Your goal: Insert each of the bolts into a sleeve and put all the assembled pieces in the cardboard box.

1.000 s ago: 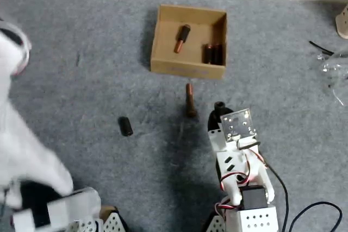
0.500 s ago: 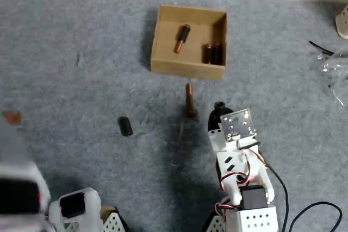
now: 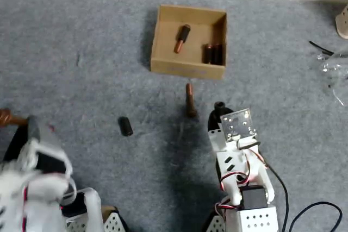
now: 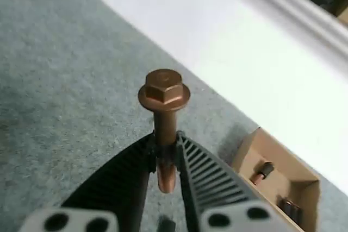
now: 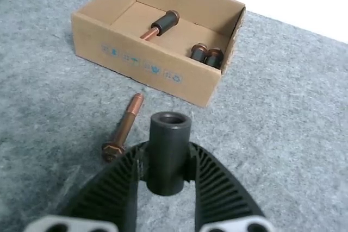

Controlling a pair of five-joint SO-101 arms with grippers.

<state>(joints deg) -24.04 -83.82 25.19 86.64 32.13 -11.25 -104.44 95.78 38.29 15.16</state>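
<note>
The copper bolt [image 4: 163, 110] is clamped by its shank in the left gripper [image 4: 165, 146], at the high view's left edge. The right gripper [image 5: 166, 153], right of centre, has its fingers closed on an upright black sleeve [image 5: 168, 145]. The step in hand looks like mating this pair, so the next move calls for lining the shank up with the bore. A loose bolt [image 3: 190, 100] and a loose sleeve [image 3: 125, 126] lie on the surface. The blue print on the cardboard box [image 5: 147, 63] is unreadable.

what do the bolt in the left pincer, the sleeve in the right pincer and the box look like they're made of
Copper-coloured hex-head bolt: probably metal with a copper-toned coating; smooth, with a soft sheen.
Dark grey cylindrical sleeve: matte, no glint, so plastic or blackened metal; can't tell which.
Tan open-topped box: cardboard, judging by the dull brown folded walls.
</note>
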